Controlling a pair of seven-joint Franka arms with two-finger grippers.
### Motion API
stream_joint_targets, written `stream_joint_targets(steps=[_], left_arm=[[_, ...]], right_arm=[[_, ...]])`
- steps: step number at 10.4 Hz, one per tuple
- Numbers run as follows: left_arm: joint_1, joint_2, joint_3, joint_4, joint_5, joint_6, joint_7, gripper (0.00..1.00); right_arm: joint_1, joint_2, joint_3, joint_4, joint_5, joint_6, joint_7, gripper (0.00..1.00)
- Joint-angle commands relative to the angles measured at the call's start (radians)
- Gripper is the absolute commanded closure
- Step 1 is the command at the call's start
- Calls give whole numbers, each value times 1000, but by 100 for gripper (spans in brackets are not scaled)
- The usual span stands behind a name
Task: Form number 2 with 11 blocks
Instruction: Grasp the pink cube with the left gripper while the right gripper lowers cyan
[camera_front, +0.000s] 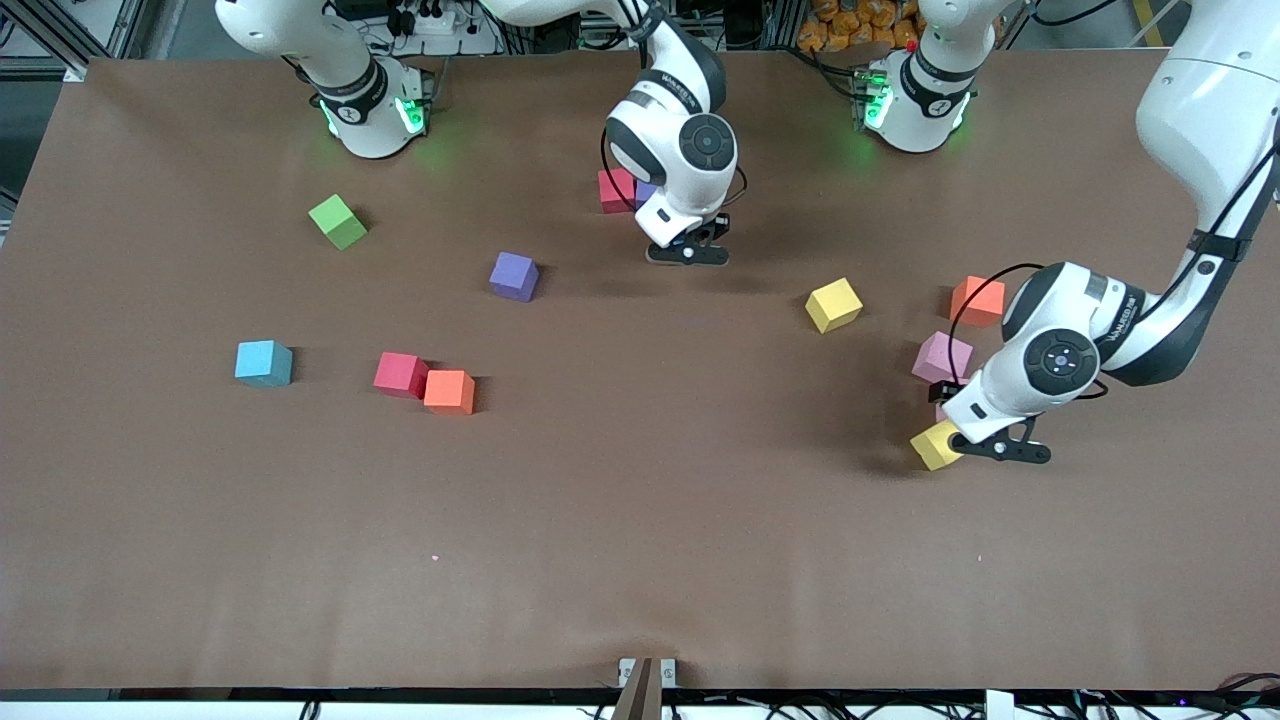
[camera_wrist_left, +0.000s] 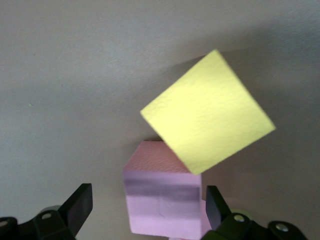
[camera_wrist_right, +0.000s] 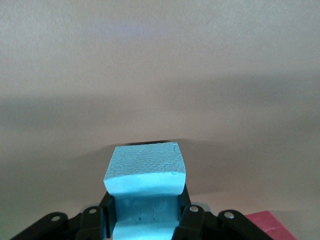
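lime-green cube (camera_front: 338, 221) apart; yellow block (camera_front: 936, 445) touching pink block (camera_wrist_left: 162, 200).

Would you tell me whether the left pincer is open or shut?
Open: the left pincer has its fingers spread, a pink block standing loose between them.

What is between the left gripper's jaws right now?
A pink block stands between the left gripper's open jaws, with a yellow block askew beside it; the left wrist view shows this.
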Motion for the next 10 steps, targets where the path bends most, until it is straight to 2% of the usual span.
stream_joint_targets(steps=[1,6,9,10], left_arm=[[15,14,-3,4,-33,-14,22,0],[21,54,-3,5,-35,-8,2,0],[21,56,-3,4,-35,-2,-3,0],[20,56,-3,4,-35,-2,-16,60]], right_arm=[[28,12,-8,-1,16,21,14,88],[43,16,-8,-3,14,24,14,88],[44,27,-8,-1,14,28,13,84],[48,29,-8,-1,14,33,11,84]])
